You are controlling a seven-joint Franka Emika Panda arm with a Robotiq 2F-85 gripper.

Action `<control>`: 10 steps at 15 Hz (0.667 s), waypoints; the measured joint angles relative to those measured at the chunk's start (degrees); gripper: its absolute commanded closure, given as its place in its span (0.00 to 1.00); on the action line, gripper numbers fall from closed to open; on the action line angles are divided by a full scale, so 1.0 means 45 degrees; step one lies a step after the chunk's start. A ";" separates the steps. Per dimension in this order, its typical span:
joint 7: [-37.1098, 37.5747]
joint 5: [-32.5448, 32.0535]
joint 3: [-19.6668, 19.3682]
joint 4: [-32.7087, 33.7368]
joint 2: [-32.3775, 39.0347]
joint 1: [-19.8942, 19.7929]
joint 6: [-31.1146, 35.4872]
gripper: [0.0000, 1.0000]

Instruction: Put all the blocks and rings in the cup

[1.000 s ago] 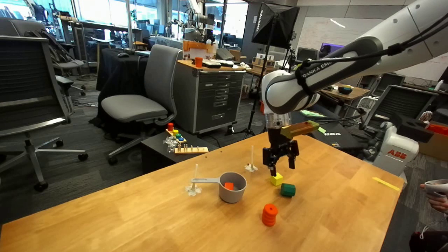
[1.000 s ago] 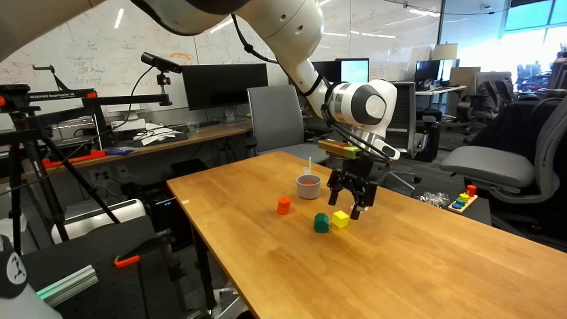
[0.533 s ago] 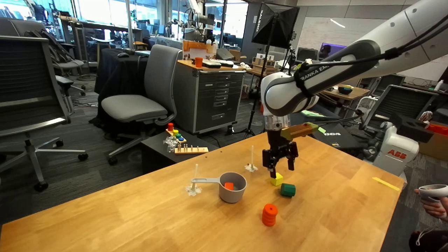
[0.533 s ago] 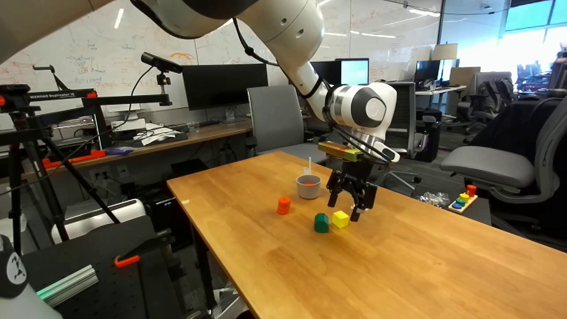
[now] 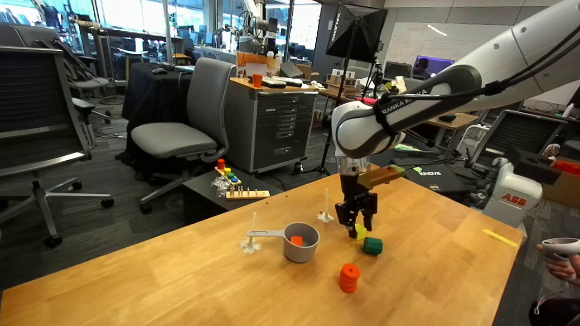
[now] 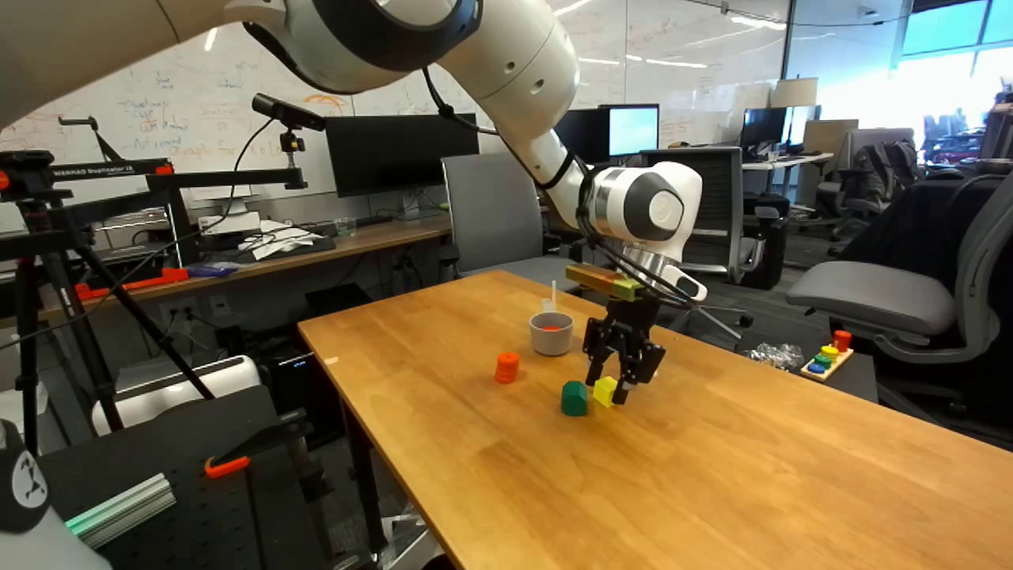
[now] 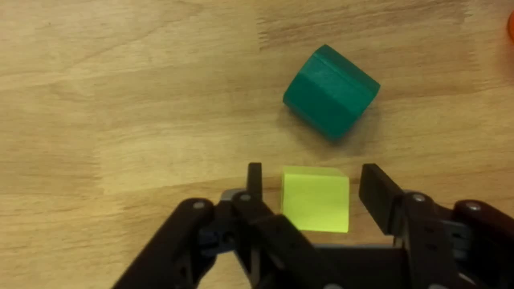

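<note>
A: Going left to right, what has changed?

B: The cup (image 5: 300,256) hasn't moved, nor the red-orange piece (image 5: 296,241) inside it, nor the stack of orange rings (image 5: 349,280). The gripper (image 5: 360,232) has: it has come down and narrowed around the yellow block (image 5: 361,232). The green block (image 5: 373,246), between four and five o'clock from the yellow in an exterior view, stays put.

A: So yellow is caught?

B: Not yet, I'd say. The wrist view shows a slim gap left of the block and a slimmer one on its right. The gripper stands only a little wider than the block and holds nothing. Gripping it looks like the step in hand; the cup then lies at nine o'clock in that exterior view.

A: Do the exterior views give those gaps away?

B: Hardly. But both show the cup and its piece, which the wrist view misses. That one puts green at twelve o'clock from yellow, with a sliver of what is presumably the rings between one and two.

A: And still to go in?

B: Yellow, green and the rings.
</note>
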 measured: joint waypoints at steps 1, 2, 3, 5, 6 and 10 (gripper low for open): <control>-0.0006 0.0000 0.0000 0.0066 0.0043 0.0004 0.0000 0.73; -0.0008 0.0000 0.0000 0.0132 0.0074 0.0001 0.0000 0.80; -0.0008 0.0000 0.0000 0.0181 0.0093 -0.0009 0.0000 0.86; -0.0007 0.0000 -0.0008 0.0240 0.0095 -0.0025 0.0004 0.86; -0.0008 0.0000 -0.0008 0.0249 0.0095 -0.0019 0.0016 0.86; -0.0021 0.0000 0.0138 0.0235 0.0042 0.0139 0.0287 0.86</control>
